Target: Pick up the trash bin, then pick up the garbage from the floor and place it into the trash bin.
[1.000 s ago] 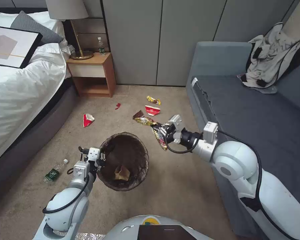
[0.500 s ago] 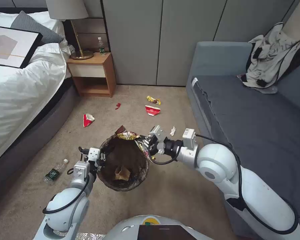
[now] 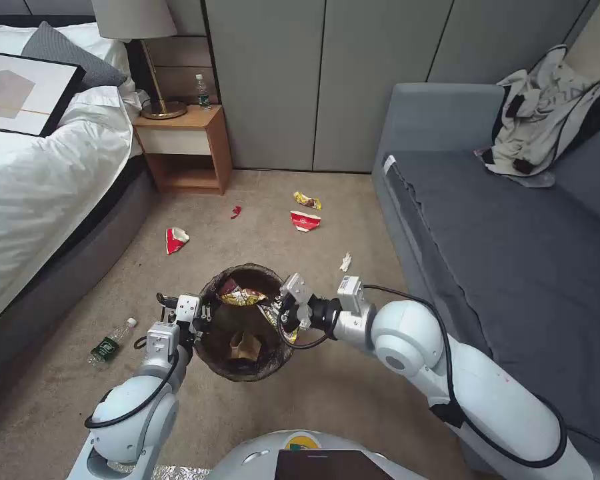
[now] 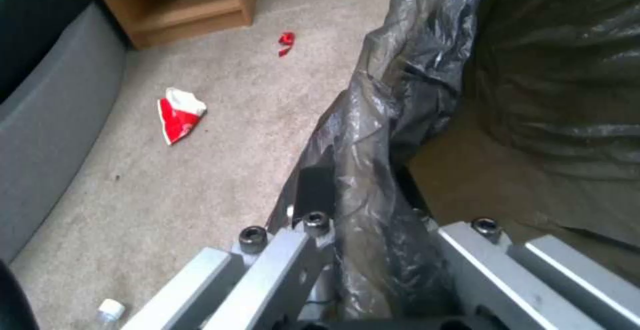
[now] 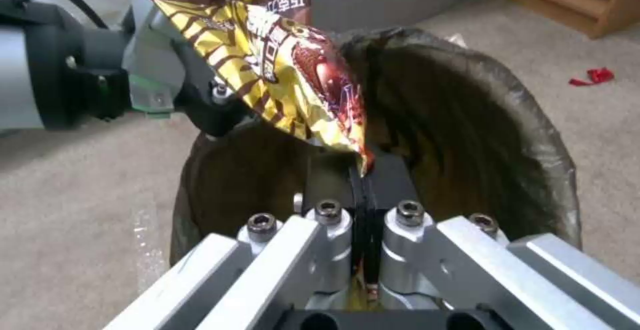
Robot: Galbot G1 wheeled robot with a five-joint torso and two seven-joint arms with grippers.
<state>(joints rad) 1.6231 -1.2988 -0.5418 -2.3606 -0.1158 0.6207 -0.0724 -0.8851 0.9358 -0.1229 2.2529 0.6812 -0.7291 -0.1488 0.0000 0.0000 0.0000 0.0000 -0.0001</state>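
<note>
A: Trash bin (image 3: 250, 363) front and centre, round, lined with a dark crinkled bag folded over the rim, held just above the carpet (image 3: 353, 387) between the two arms.

B: And the left gripper (image 3: 203, 313) has it by the near-left rim. In the left wrist view the fingers (image 4: 317, 190) are pinched on the bag-covered edge, one pad outside, the other tucked inside.

A: Now the right gripper (image 3: 280, 313), right at the bin's far-right rim, pads pressed flat together on the corner of a yellow-and-brown striped snack wrapper (image 5: 293, 75). Fully clamped, no gap at all.

B: That wrapper hangs over the bin's mouth, the crumpled end draped across the opening in the head view.

A: Inside the bin, a crumpled tan paper bag (image 3: 245, 345) sits at the bottom.

B: Out on the floor: a red-and-white carton (image 3: 175, 239) towards the bed, another red-and-white piece (image 3: 305, 220) farther out, a yellow wrapper (image 3: 307, 200) beyond it, a red scrap (image 3: 235, 212), a white paper wad (image 3: 345, 262) by the sofa (image 3: 513, 220).

A: Plus a plastic bottle (image 3: 111, 343) lying left of the left arm.
</note>
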